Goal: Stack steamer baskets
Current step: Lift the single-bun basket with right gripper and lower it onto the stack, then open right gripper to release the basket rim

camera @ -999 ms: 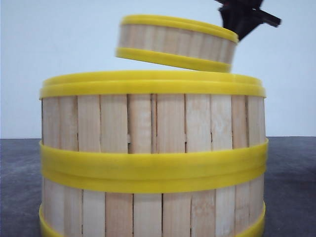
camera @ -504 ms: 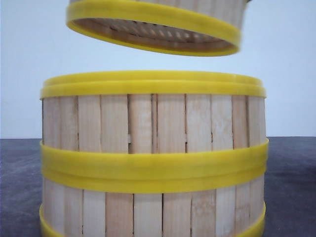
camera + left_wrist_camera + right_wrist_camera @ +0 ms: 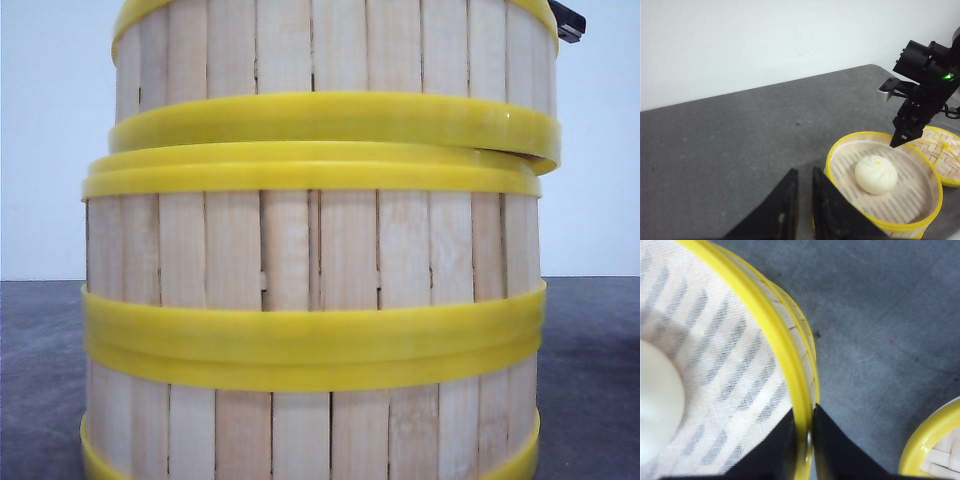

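Now the right gripper point(image 3: 804, 450) pinches the top steamer basket's point(image 3: 730, 375) rim.

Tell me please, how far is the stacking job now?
Two baskets already sit stacked. The right gripper pinches the rim of a third basket holding a bun; it sits slightly crooked on top. Left: release it. The left gripper is idle; a lid lies nearby.

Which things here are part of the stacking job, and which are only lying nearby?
Part of the job:
- top steamer basket, pinched at its rim by the right gripper
- stacked baskets below it

Only nearby:
- white bun inside the top basket
- woven lid on the grey table
- left gripper, holding nothing
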`<state>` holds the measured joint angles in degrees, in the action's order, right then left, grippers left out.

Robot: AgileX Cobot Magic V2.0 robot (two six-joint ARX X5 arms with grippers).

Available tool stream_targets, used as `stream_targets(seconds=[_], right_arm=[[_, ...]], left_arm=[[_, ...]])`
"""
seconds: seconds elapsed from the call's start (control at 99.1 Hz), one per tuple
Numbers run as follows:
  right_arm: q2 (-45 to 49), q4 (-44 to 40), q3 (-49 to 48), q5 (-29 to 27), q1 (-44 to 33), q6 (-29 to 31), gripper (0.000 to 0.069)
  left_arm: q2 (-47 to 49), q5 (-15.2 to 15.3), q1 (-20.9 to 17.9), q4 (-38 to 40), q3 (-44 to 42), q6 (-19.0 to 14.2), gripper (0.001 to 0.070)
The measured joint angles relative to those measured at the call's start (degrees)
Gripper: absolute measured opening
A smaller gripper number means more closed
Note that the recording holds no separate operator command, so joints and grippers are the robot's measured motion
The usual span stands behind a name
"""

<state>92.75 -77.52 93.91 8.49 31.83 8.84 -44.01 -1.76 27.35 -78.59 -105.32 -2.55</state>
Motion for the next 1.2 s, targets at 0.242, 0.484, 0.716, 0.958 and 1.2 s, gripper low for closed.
stream_targets(seconds=[0.242,0.484,0.716,0.958,1.2], right_arm=[[0.6,0.0,0.0,0.2,0.3,0.0,0.0027],[0.6,0.0,0.0,0.0,3.0,0.0,0.0027],[0.7,0.0,0.0,-1.0,3.3,0.0,0.0027],[0.7,0.0,0.0,-1.5,3.0,0.0,0.0027],[1.0,0.0,0.0,-1.5,2.9,0.0,0.0027]], left_arm=[[0.3,0.0,0.0,-0.7,0.0,0.0,0.0024],[0.3,0.0,0.0,-0.7,0.0,0.0,0.0024],[0.3,0.0,0.0,-0.7,0.0,0.0,0.0024],[0.3,0.0,0.0,-0.7,0.0,0.0,0.0024],[0.3,0.0,0.0,-0.7,0.0,0.0,0.0024]])
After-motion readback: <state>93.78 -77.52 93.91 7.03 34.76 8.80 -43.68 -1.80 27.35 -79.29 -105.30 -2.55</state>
